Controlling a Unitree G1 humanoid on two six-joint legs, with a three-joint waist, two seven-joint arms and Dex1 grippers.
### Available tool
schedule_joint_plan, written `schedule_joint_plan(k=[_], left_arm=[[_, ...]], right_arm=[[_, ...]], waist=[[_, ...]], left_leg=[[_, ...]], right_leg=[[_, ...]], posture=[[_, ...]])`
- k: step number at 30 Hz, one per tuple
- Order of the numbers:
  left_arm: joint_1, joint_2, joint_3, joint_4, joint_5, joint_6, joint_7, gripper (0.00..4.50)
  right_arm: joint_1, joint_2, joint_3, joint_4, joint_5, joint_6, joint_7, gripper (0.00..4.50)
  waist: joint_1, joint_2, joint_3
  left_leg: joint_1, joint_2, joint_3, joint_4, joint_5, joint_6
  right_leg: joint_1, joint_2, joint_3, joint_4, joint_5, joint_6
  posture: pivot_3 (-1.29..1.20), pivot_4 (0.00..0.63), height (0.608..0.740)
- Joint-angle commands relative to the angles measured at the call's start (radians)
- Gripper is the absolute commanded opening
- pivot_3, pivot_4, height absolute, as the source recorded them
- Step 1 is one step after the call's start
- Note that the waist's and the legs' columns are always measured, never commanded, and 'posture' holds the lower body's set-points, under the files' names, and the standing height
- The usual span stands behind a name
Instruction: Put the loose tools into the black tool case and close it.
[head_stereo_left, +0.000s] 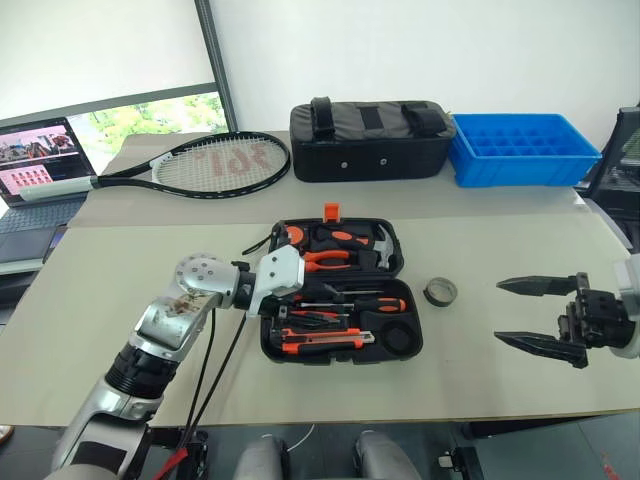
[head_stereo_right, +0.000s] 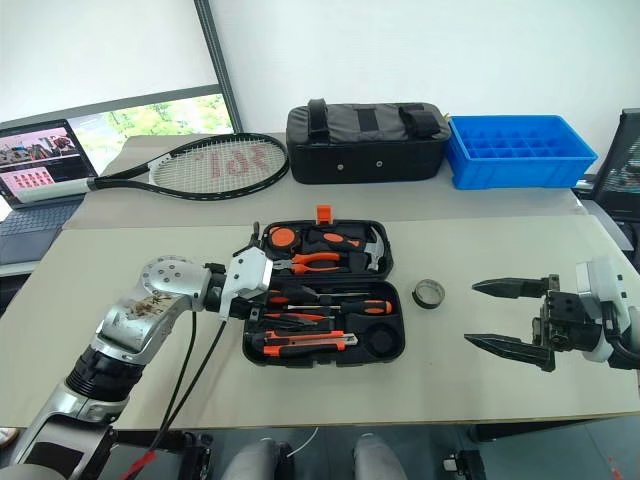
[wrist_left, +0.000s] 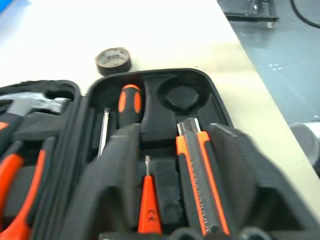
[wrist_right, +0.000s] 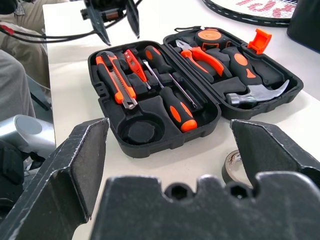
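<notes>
The black tool case (head_stereo_left: 341, 291) lies open on the worktop (head_stereo_left: 120, 290), its orange latch (head_stereo_left: 331, 211) standing at the far edge of the lid half. The far half carries a tape measure (wrist_right: 210, 36), pliers (head_stereo_left: 325, 258) with orange grips and a claw hammer (wrist_right: 252, 92). In the near half sit a black-and-orange screwdriver (head_stereo_left: 372, 304), a small orange screwdriver (wrist_left: 148, 207) and an orange-black utility knife (head_stereo_left: 325, 341), each in its moulded slot, beside a round recess (wrist_right: 141, 128) that holds nothing. The dark tape roll (head_stereo_left: 440, 291) lies loose on the worktop just to the right of the case, apart from it. The left hand (wrist_right: 117, 19) hangs over the left end of the near half, above the small tools, its two fingers a little apart with nothing between them. The right hand (head_stereo_left: 532, 315) hovers well to the right of the case and past the tape roll, its fingers spread wide and empty, pointing toward the case. Along the far side of the worktop lie a tennis racket (head_stereo_left: 210, 163), a black fabric bag (head_stereo_left: 370, 140) with straps and a blue plastic tray (head_stereo_left: 522, 148); a laptop (head_stereo_left: 40, 160) stands at the far left.
</notes>
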Motion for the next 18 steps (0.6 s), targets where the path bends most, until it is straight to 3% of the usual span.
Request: schedule_joint_plan(k=[1,3,18], left_arm=[[0.001,-0.014,-0.033,0.023,0.016,-0.062,-0.031,0.58],[0.014,-0.017,-0.055,0.043,0.036,-0.095,-0.039,0.01],[0.081,-0.053,-0.165,0.232,0.185,-0.231,-0.010,0.01]], right_arm=[[-0.013,-0.002,-0.024,-0.006,0.023,-0.023,0.021,4.50],[-0.016,-0.002,-0.023,0.001,0.022,-0.026,0.027,4.50],[0.006,0.017,-0.022,0.008,0.021,-0.048,0.043,4.50]], waist=[[0.001,0.000,0.000],[0.001,0.000,0.000],[0.001,0.001,-0.001]], left_leg=[[0.000,0.000,0.000,0.000,0.000,0.000],[0.000,0.000,0.000,0.000,0.000,0.000],[0.002,0.000,-0.001,0.000,0.000,0.000]], right_leg=[[0.000,0.000,0.000,0.000,0.000,0.000],[0.000,0.000,0.000,0.000,0.000,0.000],[0.002,0.000,0.000,0.000,0.000,0.000]], posture=[[0.00,0.150,0.708],[0.00,0.150,0.708],[0.00,0.150,0.708]])
